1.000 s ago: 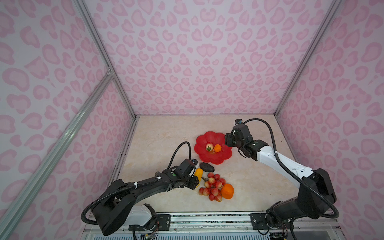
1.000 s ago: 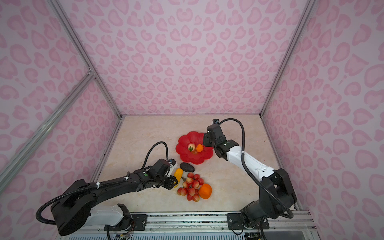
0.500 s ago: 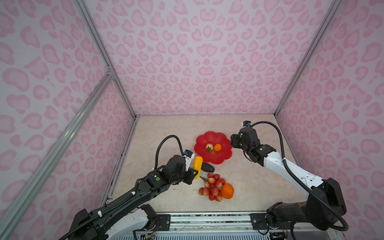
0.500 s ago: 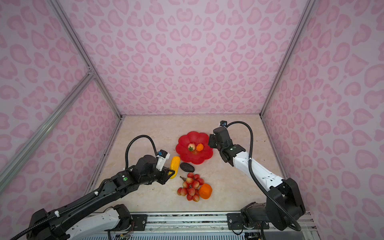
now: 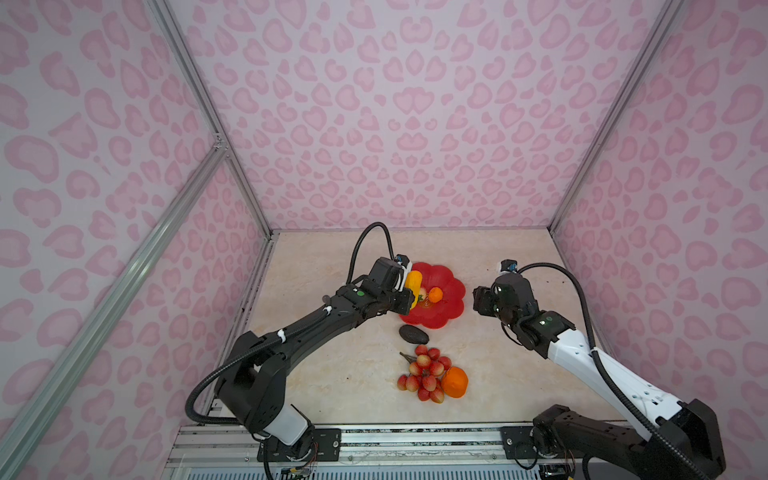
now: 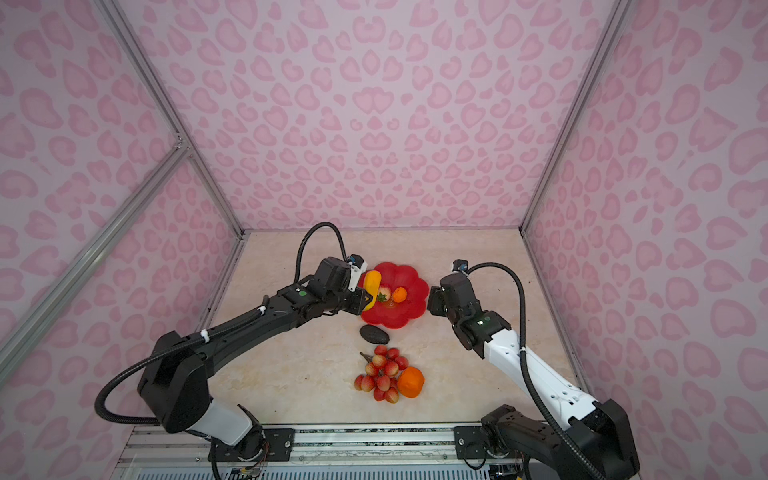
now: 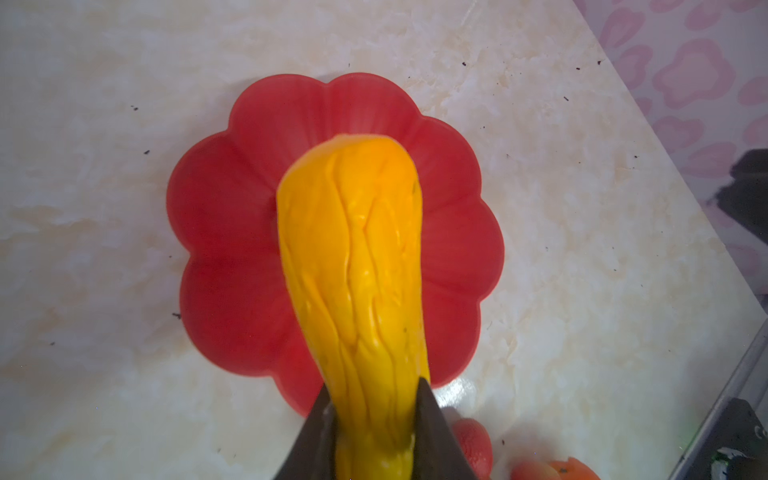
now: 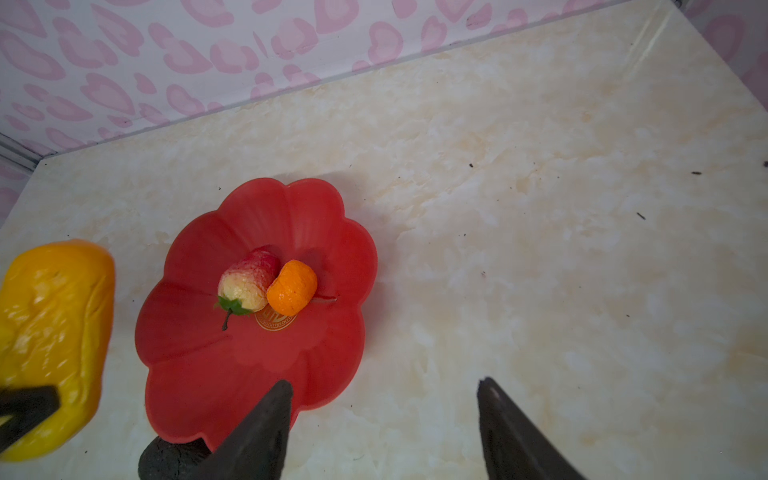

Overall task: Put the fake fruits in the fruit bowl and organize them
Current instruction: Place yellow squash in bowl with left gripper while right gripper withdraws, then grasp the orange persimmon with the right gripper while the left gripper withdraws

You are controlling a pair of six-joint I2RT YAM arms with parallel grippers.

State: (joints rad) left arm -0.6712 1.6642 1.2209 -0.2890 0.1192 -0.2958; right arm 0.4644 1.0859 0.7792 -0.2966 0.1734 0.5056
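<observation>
Two fruits lie in the shallow glossy red scalloped bowl (image 5: 451, 286): the red-pink plastic strawberry (image 8: 248, 282) and small orange (image 8: 292, 286). Our left gripper (image 7: 374, 401) pinches the yellow-orange elongated fruit (image 7: 357, 270) above the bowl's left edge. Our right gripper (image 8: 384, 388) hangs spread and empty. The dark grey oval (image 5: 413, 334), red berry bunch (image 5: 424, 374) and larger orange (image 5: 455, 381) remain outside, nearer us.

Pale walls (image 5: 395, 124) printed with pink heart-like blotches close in three sides, joined by aluminium struts (image 5: 206, 118). The tabletop (image 5: 353, 386) is cream marble-look, flecked with dark specks (image 8: 471, 165). A metal rail (image 5: 415, 436) edges the front. Light is soft and even.

Overhead stereo; wrists sharing fruit bowl (image 8: 257, 365)
</observation>
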